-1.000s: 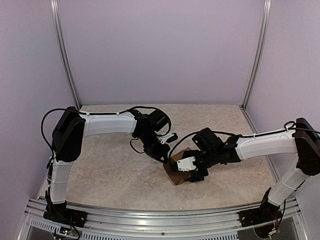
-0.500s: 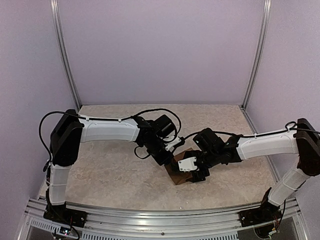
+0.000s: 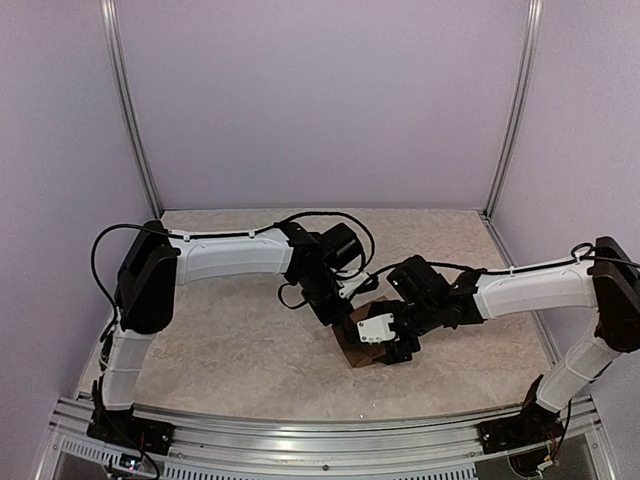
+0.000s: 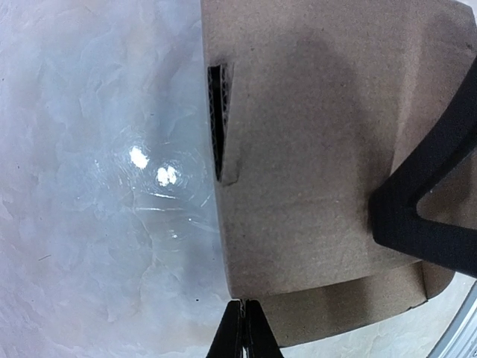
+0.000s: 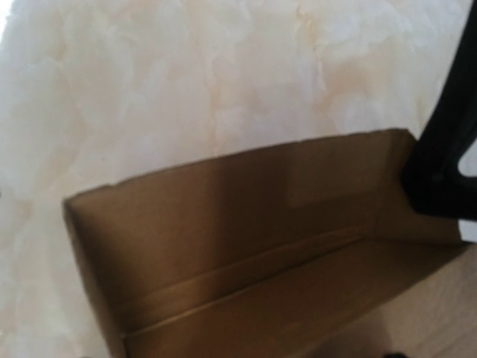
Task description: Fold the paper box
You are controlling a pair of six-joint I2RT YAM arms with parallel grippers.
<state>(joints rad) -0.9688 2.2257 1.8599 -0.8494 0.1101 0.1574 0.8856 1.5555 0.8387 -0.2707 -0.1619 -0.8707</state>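
Top external view: hemmed in by pale lilac walls (image 3: 320, 100) and aluminium posts (image 3: 130, 130); under them a table (image 3: 220, 350) topped in mottled beige, glossy enough to throw back two small glints in the left wrist view. Next down, the left arm (image 3: 230, 255) and the right arm (image 3: 530, 285), both reaching inward, meeting right of centre; beneath the two wrists the paper box (image 3: 352, 358), brown cardboard, resting on the table; partly formed, judging by the right wrist view: walls up, creased floor inside, top open. Over it the right gripper (image 3: 396, 349), jaws spread wide, one black finger (image 5: 436, 179) against an end wall; no firm clamp to be made out, more a brace than a grasp. Then the left gripper (image 4: 244, 328), pinched fully shut, holding nothing, tips touching a panel edge just above a rounded flap (image 4: 350, 317). Step in hand, at a guess: pressing a panel or flap home against the brace. Called for next: a steady push from the closed tips along the fold; firm bracing opposite, to stop any skating on that slick top; an eye on the open slit (image 4: 218, 123) at the panel edge, probably waiting for a tab.
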